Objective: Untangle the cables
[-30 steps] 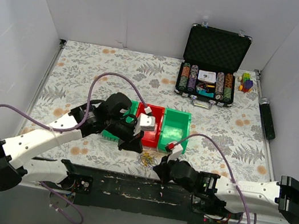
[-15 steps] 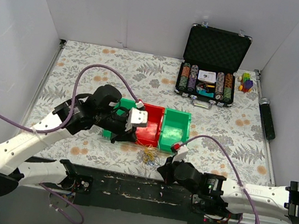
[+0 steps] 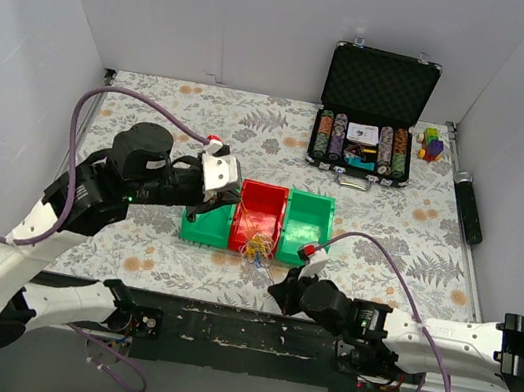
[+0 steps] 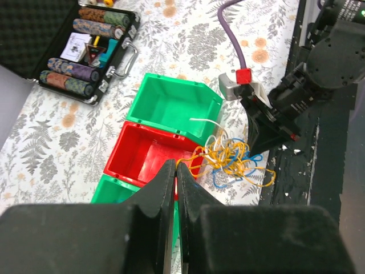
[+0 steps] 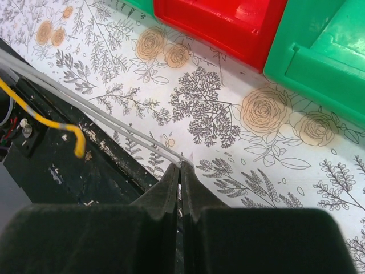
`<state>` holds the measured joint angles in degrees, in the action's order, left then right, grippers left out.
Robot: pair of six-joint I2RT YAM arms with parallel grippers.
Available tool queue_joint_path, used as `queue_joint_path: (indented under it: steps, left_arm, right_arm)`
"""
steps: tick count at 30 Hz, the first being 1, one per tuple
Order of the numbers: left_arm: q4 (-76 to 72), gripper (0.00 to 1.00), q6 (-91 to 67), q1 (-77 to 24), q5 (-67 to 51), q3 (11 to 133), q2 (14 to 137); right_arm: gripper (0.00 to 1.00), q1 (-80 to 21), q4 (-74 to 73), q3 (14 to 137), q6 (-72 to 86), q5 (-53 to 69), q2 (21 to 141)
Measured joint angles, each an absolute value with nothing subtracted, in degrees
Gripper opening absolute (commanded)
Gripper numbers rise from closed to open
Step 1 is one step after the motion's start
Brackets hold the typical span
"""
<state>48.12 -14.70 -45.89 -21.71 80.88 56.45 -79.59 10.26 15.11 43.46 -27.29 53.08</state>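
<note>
Left gripper (image 4: 175, 166), clenched on a yellow strand, swings up and left, hoisting the cables (image 4: 231, 162). Right gripper (image 5: 180, 166) stays pinched on white strands, so the knot stretches.

Plain white walls (image 3: 224, 7) close in the table (image 3: 145, 109) at its back, left and right edges. A cloth (image 5: 211, 114) printed with grey ferns and orange flowers covers it. A scuffed black strip (image 3: 219, 326) runs along the near edge. The light is soft and even.
</note>
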Motion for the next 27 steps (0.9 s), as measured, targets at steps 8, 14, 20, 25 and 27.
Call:
queue_joint_path:
  steps: [8, 14, 20, 25, 27]
  left_arm:
    - [48.4, 0.00, -17.3, -45.9, -19.9, 81.9, 56.1]
    - [42.7, 0.00, -20.0, -45.6, -26.9, 70.5, 50.1]
    - [39.4, 0.00, -20.5, -45.5, -32.4, 63.6, 50.9]
    - [38.1, 0.00, -20.6, -45.5, -35.2, 60.8, 53.1]
    - [37.6, 0.00, -20.8, -45.5, -35.9, 60.5, 53.3]
  right_arm:
    - [0.28, -79.6, 10.3, 16.2, 43.9, -27.2, 53.7]
    - [0.48, -79.6, 2.1, 18.1, 39.3, -26.6, 49.7]
    - [0.53, -79.6, -0.4, 24.3, 34.4, -25.5, 49.0]
    - [0.53, -79.6, 1.4, 25.6, 32.8, -23.9, 48.1]
    - [0.54, -79.6, 1.9, 25.6, 32.3, -23.7, 48.1]
